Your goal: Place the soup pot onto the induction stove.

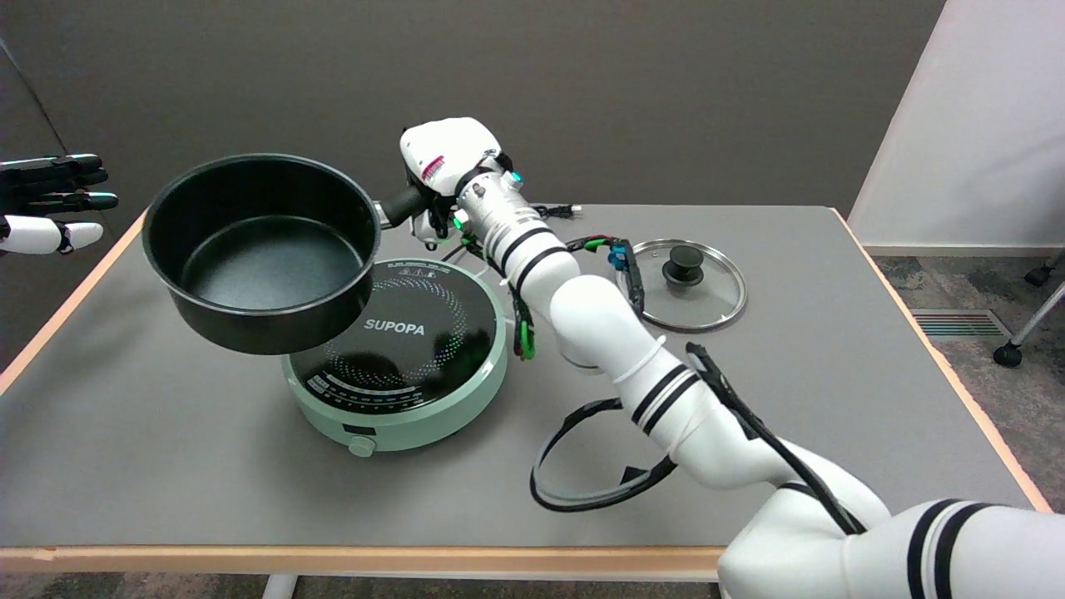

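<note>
We see the right hand (445,162) closed around the black handle of the soup pot (262,249), and the pot is held in the air, tilted so its opening faces a little toward us. Its lower edge hangs over the left and rear part of the induction stove (399,358), not touching the black top. The stove stands near the middle of the grey table (166,466), with open surface at its left and in front. At the right the glass lid (689,284) lies flat, well apart from the stove.
</note>
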`<state>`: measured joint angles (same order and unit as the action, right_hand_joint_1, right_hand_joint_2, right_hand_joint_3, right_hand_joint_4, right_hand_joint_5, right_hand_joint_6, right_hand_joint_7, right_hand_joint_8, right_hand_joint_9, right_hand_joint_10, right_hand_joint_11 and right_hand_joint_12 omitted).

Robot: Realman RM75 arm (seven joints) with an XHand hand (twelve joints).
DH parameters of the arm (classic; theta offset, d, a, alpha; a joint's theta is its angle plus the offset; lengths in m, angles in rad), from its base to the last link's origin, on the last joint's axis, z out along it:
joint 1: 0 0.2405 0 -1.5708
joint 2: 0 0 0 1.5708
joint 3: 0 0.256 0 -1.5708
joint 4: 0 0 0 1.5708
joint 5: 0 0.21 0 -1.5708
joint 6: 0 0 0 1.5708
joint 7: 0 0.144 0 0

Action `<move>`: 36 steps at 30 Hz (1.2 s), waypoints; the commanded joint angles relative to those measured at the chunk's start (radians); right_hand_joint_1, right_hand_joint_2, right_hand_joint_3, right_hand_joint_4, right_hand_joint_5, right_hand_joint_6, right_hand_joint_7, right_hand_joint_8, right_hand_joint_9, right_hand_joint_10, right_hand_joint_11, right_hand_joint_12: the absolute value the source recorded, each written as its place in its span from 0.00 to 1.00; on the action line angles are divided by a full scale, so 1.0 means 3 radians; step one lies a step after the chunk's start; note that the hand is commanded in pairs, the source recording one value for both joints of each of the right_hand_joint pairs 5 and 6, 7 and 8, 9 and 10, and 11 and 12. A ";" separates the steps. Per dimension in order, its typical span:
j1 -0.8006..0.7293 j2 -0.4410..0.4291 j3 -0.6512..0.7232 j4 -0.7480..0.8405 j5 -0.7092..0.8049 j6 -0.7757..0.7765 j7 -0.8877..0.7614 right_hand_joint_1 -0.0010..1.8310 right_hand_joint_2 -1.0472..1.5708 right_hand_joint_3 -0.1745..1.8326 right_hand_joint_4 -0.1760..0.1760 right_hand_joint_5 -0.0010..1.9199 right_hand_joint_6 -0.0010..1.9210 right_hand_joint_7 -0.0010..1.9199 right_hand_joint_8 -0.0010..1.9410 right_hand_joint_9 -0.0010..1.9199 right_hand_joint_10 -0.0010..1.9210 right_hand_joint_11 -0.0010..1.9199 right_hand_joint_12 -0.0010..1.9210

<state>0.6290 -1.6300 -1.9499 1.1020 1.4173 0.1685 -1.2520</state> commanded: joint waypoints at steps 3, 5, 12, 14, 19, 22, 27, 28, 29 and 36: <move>-0.0006 -0.0384 -0.0024 -0.0225 0.0801 0.0832 -0.0766 0.63 0.74 0.73 0.24 0.92 0.92 0.92 0.91 0.92 0.92 0.92 0.92; -0.0020 -0.0384 -0.0051 -0.0131 0.0862 0.0984 -0.0892 0.64 0.73 0.75 0.23 0.92 0.92 0.92 0.91 0.92 0.92 0.92 0.92; -0.0133 -0.0382 -0.0053 0.0035 0.1052 0.1445 -0.1023 0.65 0.69 0.80 0.21 0.90 0.90 0.90 0.89 0.90 0.90 0.90 0.90; -0.0131 -0.0341 -0.0085 0.0060 0.1286 0.1547 -0.1129 0.65 0.68 0.80 0.20 0.89 0.89 0.89 0.88 0.89 0.89 0.89 0.89; -0.0101 -0.0305 -0.0160 0.0221 0.1871 0.2071 -0.1556 0.65 0.68 0.81 0.20 0.89 0.89 0.89 0.88 0.89 0.89 0.89 0.89; -0.0017 -0.0332 -0.0281 0.0268 0.1987 0.2367 -0.2080 0.65 0.69 0.80 0.20 0.89 0.89 0.89 0.88 0.89 0.89 0.89 0.89; 0.0069 -0.0302 -0.0502 0.0371 0.2071 0.2448 -0.2203 0.63 0.71 0.78 0.20 0.89 0.88 0.89 0.88 0.89 0.88 0.89 0.88; 0.0075 -0.0305 -0.0524 0.0379 0.2102 0.2484 -0.2209 0.63 0.71 0.78 0.19 0.88 0.88 0.88 0.88 0.88 0.88 0.88 0.88; 0.0081 -0.0305 -0.0556 0.0406 0.2158 0.2545 -0.2232 0.63 0.71 0.78 0.19 0.88 0.88 0.88 0.88 0.88 0.88 0.88 0.88; 0.0063 -0.0348 -0.0719 0.0653 0.2329 0.2959 -0.2591 0.63 0.73 0.76 0.19 0.89 0.89 0.89 0.88 0.89 0.89 0.89 0.89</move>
<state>0.6234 -1.7226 -2.0429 1.1723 1.9196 0.7670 -1.7622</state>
